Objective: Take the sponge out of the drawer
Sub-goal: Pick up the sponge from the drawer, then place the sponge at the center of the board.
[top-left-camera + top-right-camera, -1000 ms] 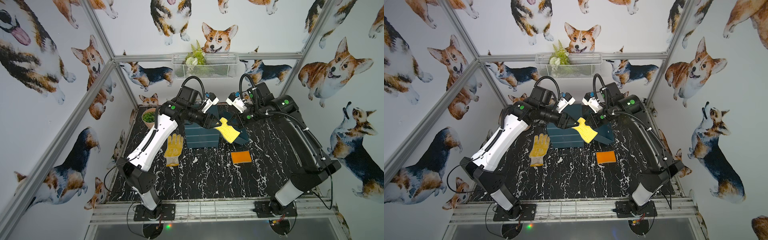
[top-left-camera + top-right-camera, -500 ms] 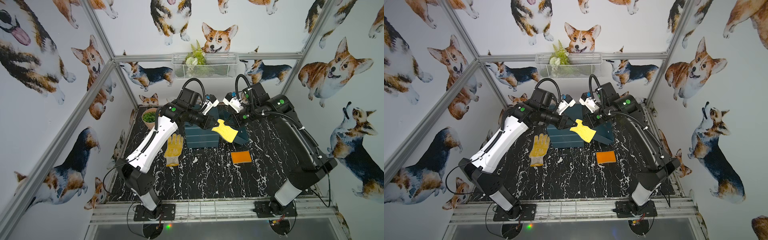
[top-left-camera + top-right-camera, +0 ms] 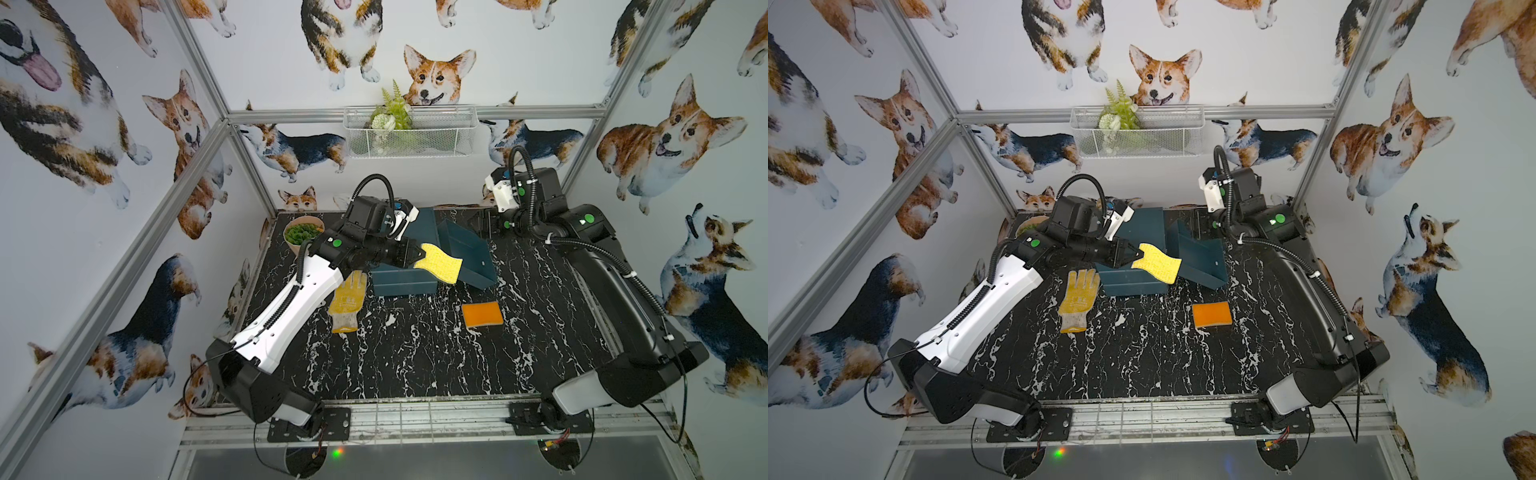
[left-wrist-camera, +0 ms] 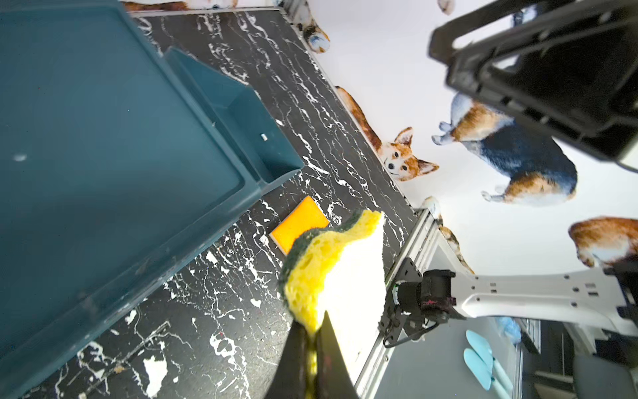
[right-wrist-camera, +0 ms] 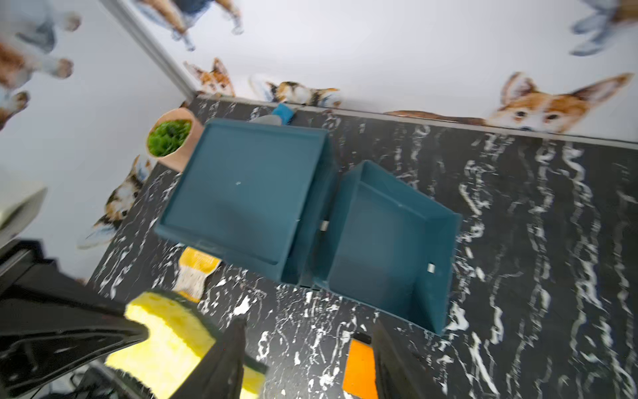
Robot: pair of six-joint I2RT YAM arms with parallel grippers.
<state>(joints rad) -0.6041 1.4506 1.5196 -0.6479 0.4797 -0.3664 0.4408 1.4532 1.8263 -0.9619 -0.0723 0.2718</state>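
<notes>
left jaws are clenching the sponge point(image 3: 439, 262) by its end, so it is sticking out ahead, clear of the drawer point(image 3: 467, 249); right jaws are gaping, empty.

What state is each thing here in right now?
drawer: pulled out, empty.
yellow sponge: out of the drawer, held in the air.
left gripper: shut on the yellow sponge.
right gripper: open, holding nothing.
orange sponge: lying flat on the table.
glove: lying flat on the table.

Left tool point(image 3: 417, 255) reaches forward, pinched on the sponge point(image 3: 441, 264); right tool point(image 5: 309, 326) reaches forward too, jaws apart.
</notes>
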